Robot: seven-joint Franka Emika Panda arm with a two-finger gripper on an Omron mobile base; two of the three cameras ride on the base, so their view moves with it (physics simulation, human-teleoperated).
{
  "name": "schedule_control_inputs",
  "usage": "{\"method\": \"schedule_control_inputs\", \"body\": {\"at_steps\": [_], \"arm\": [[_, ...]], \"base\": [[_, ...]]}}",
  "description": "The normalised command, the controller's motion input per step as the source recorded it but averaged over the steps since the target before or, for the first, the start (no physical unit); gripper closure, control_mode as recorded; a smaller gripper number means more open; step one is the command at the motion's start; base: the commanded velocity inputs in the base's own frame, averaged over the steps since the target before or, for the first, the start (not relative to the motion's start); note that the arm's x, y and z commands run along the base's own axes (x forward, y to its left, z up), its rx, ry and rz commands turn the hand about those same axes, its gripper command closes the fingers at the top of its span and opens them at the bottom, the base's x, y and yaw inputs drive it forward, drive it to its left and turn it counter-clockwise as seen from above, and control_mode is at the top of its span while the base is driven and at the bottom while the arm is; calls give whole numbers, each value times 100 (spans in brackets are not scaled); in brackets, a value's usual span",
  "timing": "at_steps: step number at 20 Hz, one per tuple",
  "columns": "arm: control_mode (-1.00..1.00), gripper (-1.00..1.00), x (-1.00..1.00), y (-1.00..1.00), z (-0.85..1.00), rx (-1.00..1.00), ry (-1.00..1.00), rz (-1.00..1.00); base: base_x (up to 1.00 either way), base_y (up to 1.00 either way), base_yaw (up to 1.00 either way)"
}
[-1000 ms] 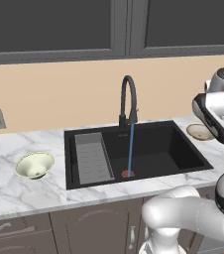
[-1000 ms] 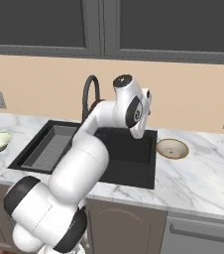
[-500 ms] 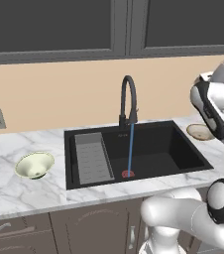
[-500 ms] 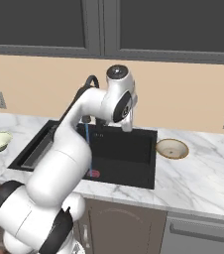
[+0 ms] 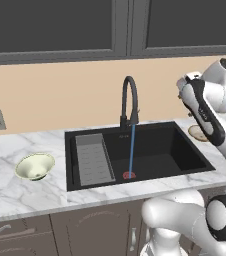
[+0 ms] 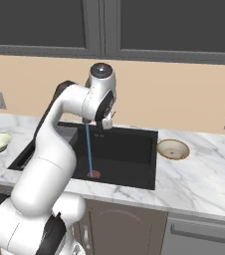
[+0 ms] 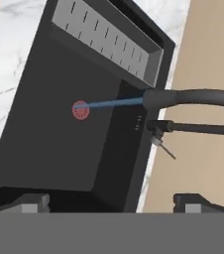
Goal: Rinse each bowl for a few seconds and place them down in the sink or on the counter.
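While water runs: thin blue stream falls from black arched faucet onto red drain.
Gripper: jaws spread wide, empty, above black rectangular sink.
Bowls: pale cream-green bowl on white marble counter left; shallow beige bowl right.

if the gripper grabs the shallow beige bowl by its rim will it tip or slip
The shallow beige bowl sits flat on the counter, so it probably won't roll. Its low, flaring wall gives little to pinch, so it may tilt. Its surface looks smooth, likely slippery once wet.

Glossy white rounded arm links are seen, dark grey joint rings and caps, two small dark finger tips.
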Motion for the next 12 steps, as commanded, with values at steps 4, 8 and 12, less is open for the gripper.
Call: {"method": "schedule_control_inputs", "body": {"at_steps": [4,8,12], "arm": [[-100,-100,-15,88,5,2,-2,17],[-100,-100,-16,85,15,1,-2,18],[-100,-100,-6,80,8,0,0,24]], "base": [[0,0,0],[0,0,0],[0,0,0]]}}
